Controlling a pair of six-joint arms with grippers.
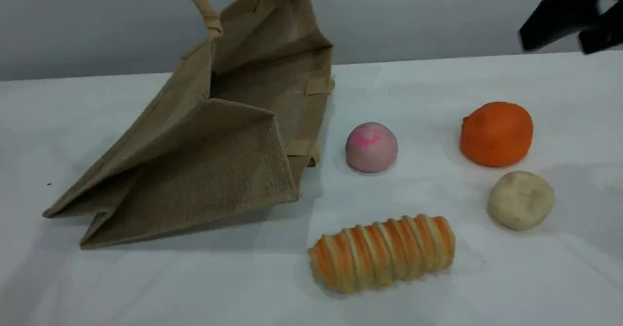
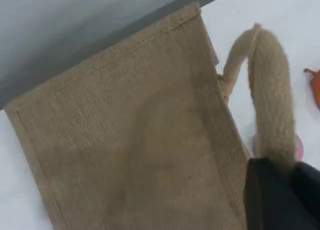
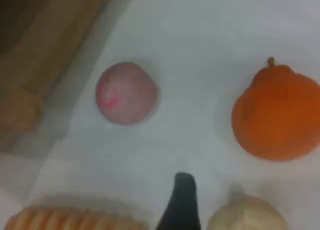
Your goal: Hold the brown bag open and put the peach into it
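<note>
On the table's left the left gripper [image 2: 280,190] is pinching a rope handle [image 2: 270,84], lifting the brown bag [image 1: 233,136] so its mouth faces the peach [image 1: 371,147] just beside it — right gripper [image 1: 569,19] is hovering above, jaws wide, empty.

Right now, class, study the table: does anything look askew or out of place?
Only the brown bag looks askew: it slumps on its side, half collapsed, with one handle pulled up by the left claw. The peach sits undamaged on the table beside it.
</note>
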